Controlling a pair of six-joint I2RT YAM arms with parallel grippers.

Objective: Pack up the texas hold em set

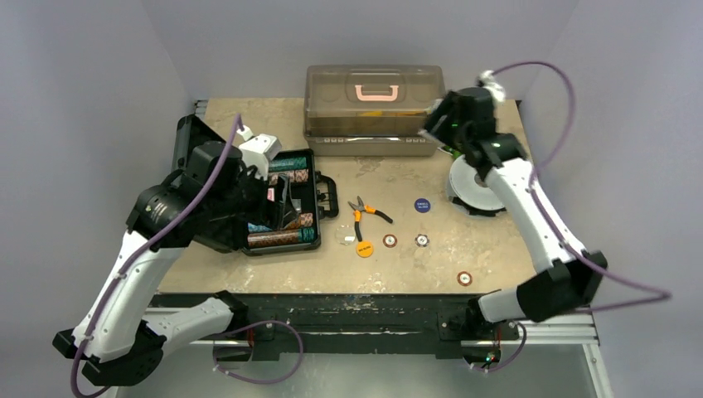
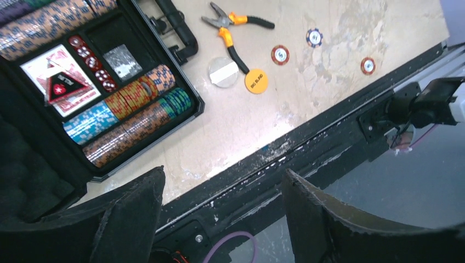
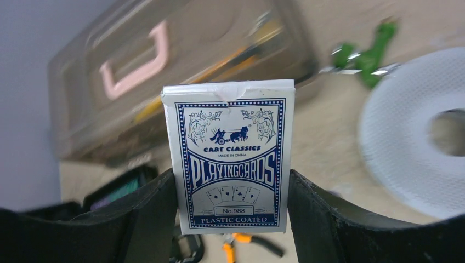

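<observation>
Right wrist view: the right gripper (image 3: 231, 183) pinches the blue card deck (image 3: 230, 148) by its lower sides, up near the brown box (image 1: 373, 104). Carried toward the open case (image 1: 286, 249), the deck could twist loose or bump the left gripper (image 2: 222, 181), which hangs spread and empty by that case.

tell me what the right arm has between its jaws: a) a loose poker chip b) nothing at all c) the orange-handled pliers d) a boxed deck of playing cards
D: the right wrist view shows the blue and white deck of playing cards pinched upright between the jaws of the right gripper, while the pliers lie on the table.
</observation>
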